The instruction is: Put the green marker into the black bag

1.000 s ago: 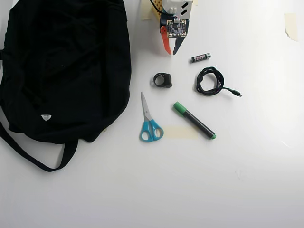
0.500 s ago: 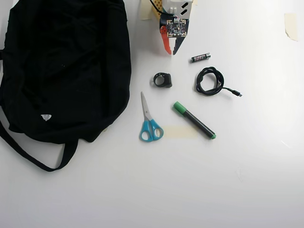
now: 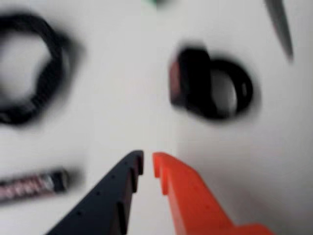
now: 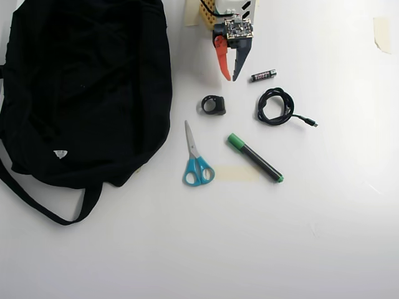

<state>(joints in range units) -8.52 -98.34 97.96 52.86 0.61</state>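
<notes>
The green marker lies slanted on the white table right of centre, green cap to the upper left. In the wrist view only a blurred green speck of it shows at the top edge. The black bag fills the left side, its strap trailing toward the bottom. My gripper hangs at the top centre, well above the marker in the overhead view, orange and black fingers pointing down. In the wrist view the gripper holds nothing, with only a narrow gap between its tips.
A black ring-shaped clip lies just below the gripper, and a small battery is beside it. A coiled black cable sits to the right. Blue-handled scissors lie left of the marker.
The gripper has reached further down the overhead view toward the clip, and its fingers have spread slightly. Nothing on the table has moved.
</notes>
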